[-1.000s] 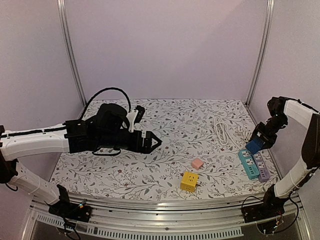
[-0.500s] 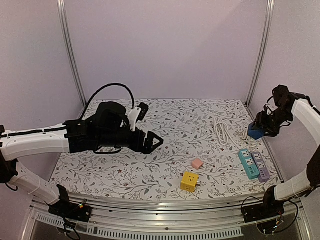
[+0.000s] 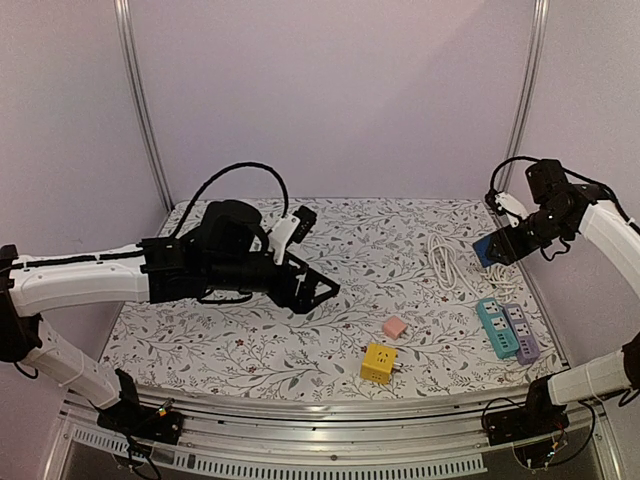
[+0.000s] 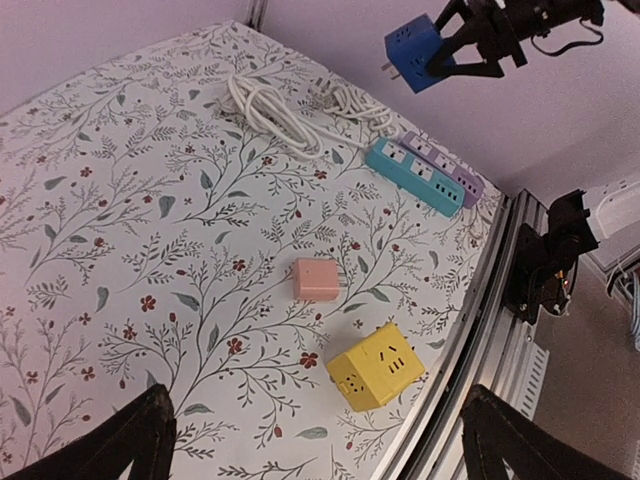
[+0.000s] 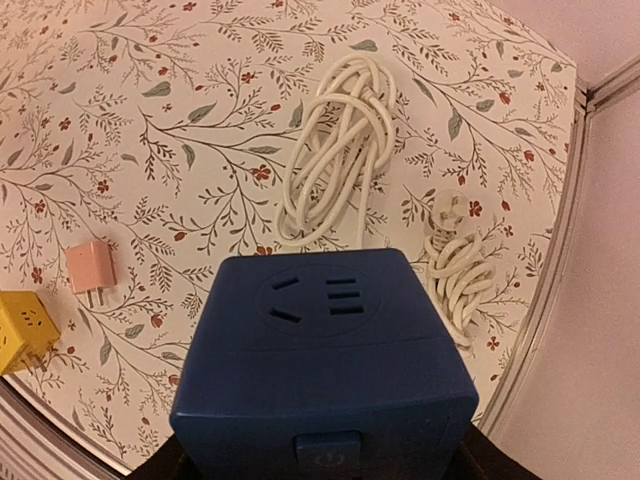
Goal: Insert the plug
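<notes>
My right gripper (image 3: 497,249) is shut on a blue cube plug adapter (image 3: 486,250) and holds it in the air above the table's right side; it fills the right wrist view (image 5: 325,360) and shows in the left wrist view (image 4: 416,55). A teal power strip (image 3: 495,326) and a purple one (image 3: 523,331) lie side by side at the right front, also seen by the left wrist (image 4: 414,176). My left gripper (image 3: 322,290) is open and empty over the table's middle, its fingertips (image 4: 135,440) wide apart.
A yellow cube adapter (image 3: 378,362) and a small pink plug (image 3: 394,326) lie near the front edge. Coiled white cables (image 3: 447,262) lie at the back right. Metal frame posts (image 3: 522,100) stand at the corners.
My right gripper has lifted the blue adapter up and leftward, away from the power strips. My left arm has reached a little farther right and forward.
</notes>
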Controlling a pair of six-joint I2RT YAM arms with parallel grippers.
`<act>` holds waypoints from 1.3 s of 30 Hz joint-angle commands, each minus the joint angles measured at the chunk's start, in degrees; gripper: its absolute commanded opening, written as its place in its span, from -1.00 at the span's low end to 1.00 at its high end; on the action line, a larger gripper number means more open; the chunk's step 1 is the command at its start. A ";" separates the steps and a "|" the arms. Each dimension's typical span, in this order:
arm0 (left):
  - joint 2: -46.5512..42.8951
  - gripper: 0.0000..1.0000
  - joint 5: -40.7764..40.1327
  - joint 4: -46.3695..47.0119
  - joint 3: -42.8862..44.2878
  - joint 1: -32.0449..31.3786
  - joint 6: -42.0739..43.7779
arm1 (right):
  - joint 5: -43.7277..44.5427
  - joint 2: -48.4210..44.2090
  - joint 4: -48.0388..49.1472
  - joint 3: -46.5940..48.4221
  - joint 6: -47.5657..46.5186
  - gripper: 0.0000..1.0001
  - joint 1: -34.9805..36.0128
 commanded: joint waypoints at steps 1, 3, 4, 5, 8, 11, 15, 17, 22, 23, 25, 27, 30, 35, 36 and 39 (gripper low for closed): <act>-0.87 0.99 1.71 0.91 0.90 -0.96 3.17 | -9.37 -2.91 -1.36 -1.59 -20.56 -1.00 0.04; -1.55 0.99 1.37 1.43 0.07 -1.05 4.36 | -10.42 -4.29 0.17 -3.06 -24.80 -1.00 0.08; -1.81 0.99 1.07 2.17 -0.41 -1.09 4.86 | -10.13 -4.66 1.05 -3.87 -25.93 -1.00 0.07; -1.99 0.99 1.09 3.03 -1.01 -1.09 5.42 | -10.54 -5.07 1.34 -4.19 -26.46 -1.00 0.14; -1.73 0.99 6.03 5.58 -1.82 -1.09 9.75 | -17.14 -5.60 1.10 -3.23 -27.18 -1.00 0.77; -0.78 0.99 12.35 7.58 -1.76 -1.09 18.35 | -19.94 -6.83 0.72 -2.94 -28.17 -1.00 7.19; 3.44 0.99 15.63 12.38 0.66 -0.62 26.52 | -19.77 -5.96 0.18 -1.46 -26.26 -1.00 16.87; 6.46 0.99 17.31 14.04 3.31 -0.48 28.81 | -19.97 -5.30 0.24 -0.38 -25.05 -1.00 21.19; 12.61 0.99 24.49 10.89 10.22 -0.47 36.04 | -20.25 -3.94 1.31 3.42 -22.85 -1.00 28.27; 13.24 0.99 25.70 10.54 11.18 -0.47 37.03 | -20.15 -3.48 0.84 4.45 -22.82 -1.00 30.06; 14.58 0.99 27.47 10.62 12.74 -0.47 38.14 | -19.62 -2.05 -0.21 6.31 -23.08 -1.00 32.54; 15.94 0.99 27.65 10.48 14.67 -0.60 38.80 | -18.87 -0.82 -0.71 7.56 -23.44 -1.00 34.09; 17.85 0.99 27.99 9.96 16.84 -0.56 38.66 | -18.60 -0.23 -0.09 7.89 -23.94 -1.00 35.37; 19.96 0.87 26.93 7.13 19.15 -0.65 37.23 | -18.07 -0.50 0.79 8.33 -23.84 -1.00 35.87; 20.14 0.84 26.97 7.10 19.18 -0.65 36.73 | -17.82 -0.72 1.20 8.27 -23.76 -1.00 35.90; 20.38 0.79 26.62 8.18 18.42 -0.94 35.56 | -17.64 -1.44 2.54 8.25 -23.26 -1.00 35.91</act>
